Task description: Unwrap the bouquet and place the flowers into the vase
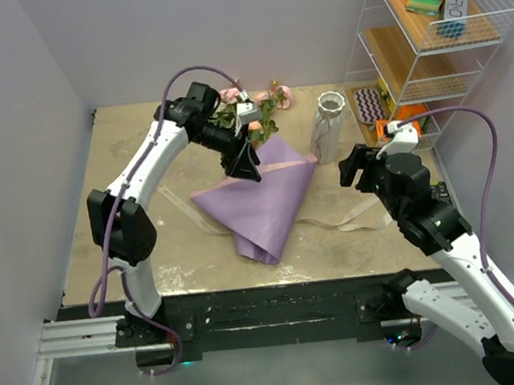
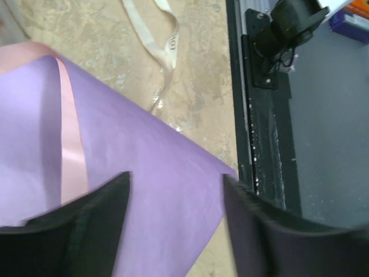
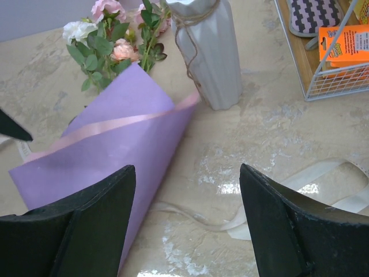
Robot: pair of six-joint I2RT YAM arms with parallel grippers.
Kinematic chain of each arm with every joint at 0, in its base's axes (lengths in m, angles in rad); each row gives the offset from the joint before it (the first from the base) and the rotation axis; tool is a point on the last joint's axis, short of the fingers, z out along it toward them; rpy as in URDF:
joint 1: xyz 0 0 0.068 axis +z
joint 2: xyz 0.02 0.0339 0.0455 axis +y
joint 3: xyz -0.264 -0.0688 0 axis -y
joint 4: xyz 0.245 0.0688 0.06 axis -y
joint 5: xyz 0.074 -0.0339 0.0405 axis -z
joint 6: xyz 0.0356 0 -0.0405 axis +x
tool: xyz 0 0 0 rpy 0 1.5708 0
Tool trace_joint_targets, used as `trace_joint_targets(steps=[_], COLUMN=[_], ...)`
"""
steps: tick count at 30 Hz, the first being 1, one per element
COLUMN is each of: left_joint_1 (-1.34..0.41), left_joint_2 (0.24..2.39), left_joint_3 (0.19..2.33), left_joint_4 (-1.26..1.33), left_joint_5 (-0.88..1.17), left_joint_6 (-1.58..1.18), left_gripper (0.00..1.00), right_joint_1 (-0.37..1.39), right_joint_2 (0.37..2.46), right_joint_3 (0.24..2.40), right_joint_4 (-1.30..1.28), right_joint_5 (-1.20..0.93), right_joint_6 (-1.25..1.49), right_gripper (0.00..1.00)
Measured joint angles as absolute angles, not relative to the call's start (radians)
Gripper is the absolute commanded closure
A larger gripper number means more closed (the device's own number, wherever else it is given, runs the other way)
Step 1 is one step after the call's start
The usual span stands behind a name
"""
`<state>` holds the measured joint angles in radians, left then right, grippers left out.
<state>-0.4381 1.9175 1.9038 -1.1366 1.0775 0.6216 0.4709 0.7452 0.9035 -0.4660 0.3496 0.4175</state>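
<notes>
vase (image 1: 329,130): upright nr cone (image 1: 258,202) | cone: flat, roses (image 1: 265,111) at far end

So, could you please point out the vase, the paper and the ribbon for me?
vase (image 3: 210,57), right wrist view, on its ribbed body.
paper (image 1: 258,202), top view, middle of the lilac sheet.
ribbon (image 2: 172,45), left wrist view, on the printed loop.
</notes>
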Motion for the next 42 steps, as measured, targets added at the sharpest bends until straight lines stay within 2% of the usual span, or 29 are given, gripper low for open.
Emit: trace_joint_targets(steps=[1, 3, 10, 19, 25, 28, 29, 32, 36, 42], left_joint_1=[-0.433, -0.418, -0.286, -0.182, -0.138, -0.103, -0.096, -0.090, -0.094, -0.095], left_joint_2=[1.917, 1.917, 1.914, 2.028, 2.048, 2.055, 2.064, 2.101, 2.129, 2.131], left_joint_3=[1.897, 1.887, 1.825, 1.656, 1.581, 1.596, 1.610, 1.659, 1.682, 1.691], left_joint_4=[-1.124, -1.102, -0.980, -0.815, -0.802, -0.834, -0.861, -0.942, -1.050, -1.187], left_joint_5=[1.065, 1.049, 1.001, 0.761, 0.811, 0.875, 0.896, 0.949, 0.999, 1.028], left_joint_6=[0.610, 0.584, 0.510, 0.465, 0.480, 0.528, 0.550, 0.622, 0.720, 0.833], left_gripper=[0.16, 0.01, 0.01, 0.01, 0.01, 0.09, 0.15, 0.25, 0.31, 0.55], right_joint_1=[0.471, 0.471, 0.471, 0.471, 0.471, 0.471, 0.471, 0.471, 0.471, 0.471], right_joint_2=[0.743, 0.737, 0.731, 0.731, 0.730, 0.731, 0.731, 0.733, 0.733, 0.744], right_joint_3=[0.904, 0.904, 0.904, 0.903, 0.903, 0.903, 0.903, 0.903, 0.903, 0.903], right_joint_4=[-0.467, -0.474, -0.485, -0.486, -0.486, -0.486, -0.486, -0.486, -0.486, -0.486], right_joint_5=[0.350, 0.350, 0.353, 0.353, 0.352, 0.352, 0.352, 0.352, 0.352, 0.353], right_joint_6=[0.418, 0.418, 0.417, 0.416, 0.414, 0.414, 0.414, 0.414, 0.414, 0.414], right_gripper=[0.23, 0.23, 0.23, 0.23, 0.23, 0.23, 0.23, 0.23, 0.23, 0.23])
